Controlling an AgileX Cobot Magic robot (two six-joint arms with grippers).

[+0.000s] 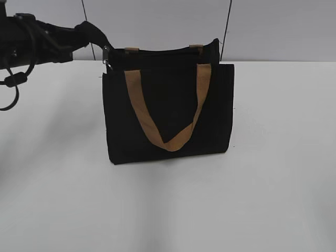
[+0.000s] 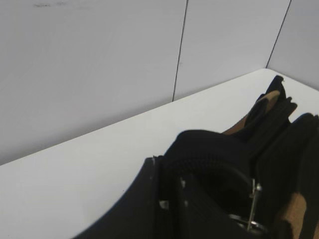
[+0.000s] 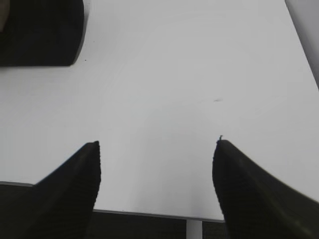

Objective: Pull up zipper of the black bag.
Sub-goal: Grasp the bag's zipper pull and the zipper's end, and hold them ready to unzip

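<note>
Exterior view: black bag [image 1: 168, 113] stands upright at centre of white table [image 1: 262, 199], tan strap [image 1: 169, 107] hanging down front in V. Left gripper [image 1: 106, 54] reaches in from upper left of frame, tip at black fabric end of zipper sticking out past bag's top left corner, short of silvery pull tab.

Left wrist view: bag fabric [image 2: 214, 154] fills lower right; metal tab [image 2: 253, 201] near bottom right; fingers dark at bottom centre, closed on black fabric.

Right wrist view: right gripper [image 3: 157, 164] spread wide, holding nothing, over bare table [image 3: 189, 74]; bag corner [image 3: 42, 32] in upper left of frame.
</note>
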